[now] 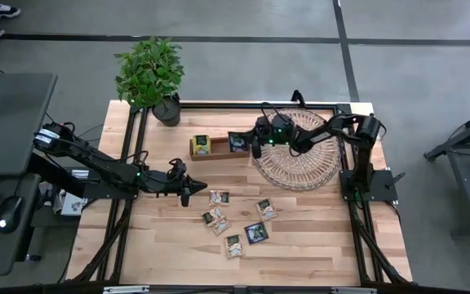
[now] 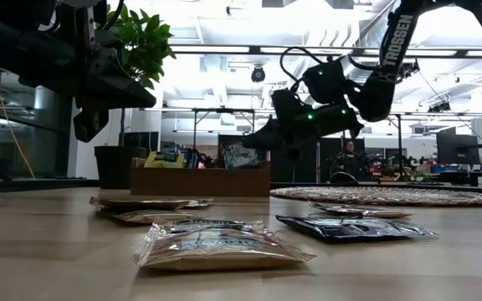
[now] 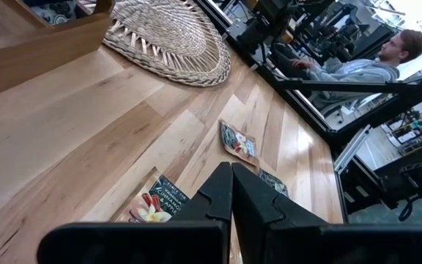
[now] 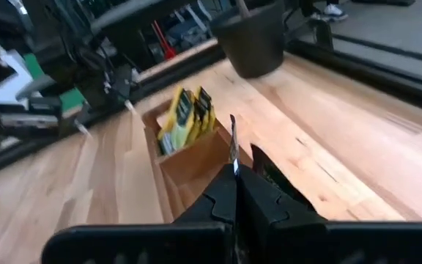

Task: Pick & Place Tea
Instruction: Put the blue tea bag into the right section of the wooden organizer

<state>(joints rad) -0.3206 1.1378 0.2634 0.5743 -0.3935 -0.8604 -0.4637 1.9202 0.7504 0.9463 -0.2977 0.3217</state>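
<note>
The left gripper point(image 1: 185, 189) hovers over the wooden surface point(image 1: 161, 245) just left of the loose tea sachets point(image 1: 237, 224), its fingers pressed together and empty. In the left wrist view the nearest sachet point(image 3: 152, 207) lies flat right under the fingertips, so this arm is the closer one to the scattered group; its next pick would likely mean spreading the fingers and coming straight down. About seven sachets lie flat on the surface in front of the wooden box point(image 1: 219, 147), well apart from each other in places and overlapping in others.

Yellow sachets point(image 1: 200, 144) already stand upright in the box's left compartment. A potted plant point(image 1: 151, 77) stands behind the box to the left, clear of both arms.

The right gripper point(image 1: 256, 152) hangs at the box's right end, fingers pinching a thin dark sachet point(image 4: 233, 147) held on edge, upright, its long side pointing down toward the box. Judging by that, the drop into a compartment is the step in hand; the box's wall is the thing to clear. The wicker tray point(image 1: 300, 167) lies right of the box, under the right arm.
</note>
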